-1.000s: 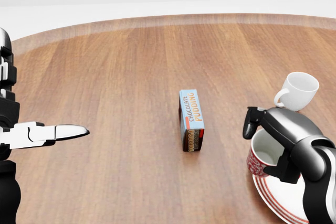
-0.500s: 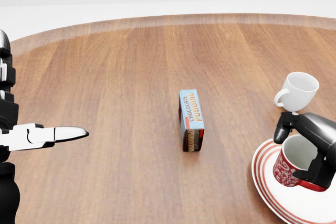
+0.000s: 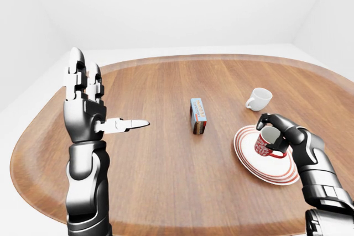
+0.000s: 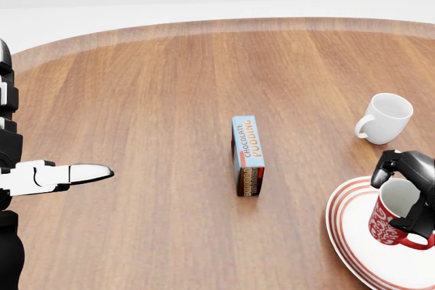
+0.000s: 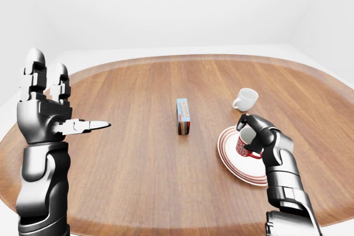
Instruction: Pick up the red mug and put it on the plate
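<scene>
Since earlier, the right hand (image 4: 411, 191) has carried the mug (image 4: 393, 222) rightward over the plate (image 4: 353, 236); fingers wrap it. Releasing while tilted risks tipping it. Left hand (image 3: 83, 111) idles open.

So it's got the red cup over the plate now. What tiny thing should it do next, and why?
Probably ease the red mug straight down and only then open the fingers. The right hand grips it tilted over the striped plate, but whether its base touches the plate is unclear, so letting go now might tip it.
</scene>
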Robot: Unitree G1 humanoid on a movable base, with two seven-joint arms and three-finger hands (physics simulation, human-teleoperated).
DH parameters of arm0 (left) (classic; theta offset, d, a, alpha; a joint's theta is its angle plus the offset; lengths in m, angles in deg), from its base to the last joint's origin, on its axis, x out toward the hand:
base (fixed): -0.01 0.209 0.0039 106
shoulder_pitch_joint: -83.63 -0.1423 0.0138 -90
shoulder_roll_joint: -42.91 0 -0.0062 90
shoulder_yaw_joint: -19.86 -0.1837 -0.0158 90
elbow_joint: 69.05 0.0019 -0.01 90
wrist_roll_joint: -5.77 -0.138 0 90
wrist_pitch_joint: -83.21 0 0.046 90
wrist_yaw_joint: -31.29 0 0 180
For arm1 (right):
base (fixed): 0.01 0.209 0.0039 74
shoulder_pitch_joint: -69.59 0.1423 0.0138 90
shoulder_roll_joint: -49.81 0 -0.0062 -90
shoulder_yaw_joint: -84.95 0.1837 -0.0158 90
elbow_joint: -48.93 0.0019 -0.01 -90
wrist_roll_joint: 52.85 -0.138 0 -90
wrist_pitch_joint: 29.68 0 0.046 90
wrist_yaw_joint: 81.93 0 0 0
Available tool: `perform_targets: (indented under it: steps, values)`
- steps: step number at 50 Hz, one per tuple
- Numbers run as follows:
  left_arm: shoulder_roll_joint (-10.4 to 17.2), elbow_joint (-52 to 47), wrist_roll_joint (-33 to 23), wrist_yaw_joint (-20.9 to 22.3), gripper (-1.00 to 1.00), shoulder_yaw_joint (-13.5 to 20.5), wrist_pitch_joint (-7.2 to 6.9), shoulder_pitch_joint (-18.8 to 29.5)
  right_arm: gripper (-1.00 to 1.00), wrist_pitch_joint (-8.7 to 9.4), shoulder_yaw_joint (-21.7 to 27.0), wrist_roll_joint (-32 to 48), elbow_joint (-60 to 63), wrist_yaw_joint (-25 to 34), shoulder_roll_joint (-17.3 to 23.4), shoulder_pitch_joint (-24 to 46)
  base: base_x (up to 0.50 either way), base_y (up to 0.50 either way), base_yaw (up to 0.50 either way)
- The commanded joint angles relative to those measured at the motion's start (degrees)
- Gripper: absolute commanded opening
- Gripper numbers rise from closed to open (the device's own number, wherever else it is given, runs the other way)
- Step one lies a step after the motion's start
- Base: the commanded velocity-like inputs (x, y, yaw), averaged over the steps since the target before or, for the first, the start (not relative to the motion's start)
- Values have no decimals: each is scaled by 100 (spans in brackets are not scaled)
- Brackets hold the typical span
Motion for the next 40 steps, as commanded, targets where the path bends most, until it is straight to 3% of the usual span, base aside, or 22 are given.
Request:
perform_targets:
  steps: [1,16,40]
  values:
    - [12,-45,16,-1,100,24,0,-5,-100,-1,-223,348,-731,-519,105,582,0,0,0]
    - [13,-113,13,-1,100,6,0,14,-100,-1,-491,373,-1907,-1137,20,1059,0,0,0]
    - [27,-86,26,5,100,45,0,20,-100,-1,-746,208,-3343,-1929,307,1349,0,0,0]
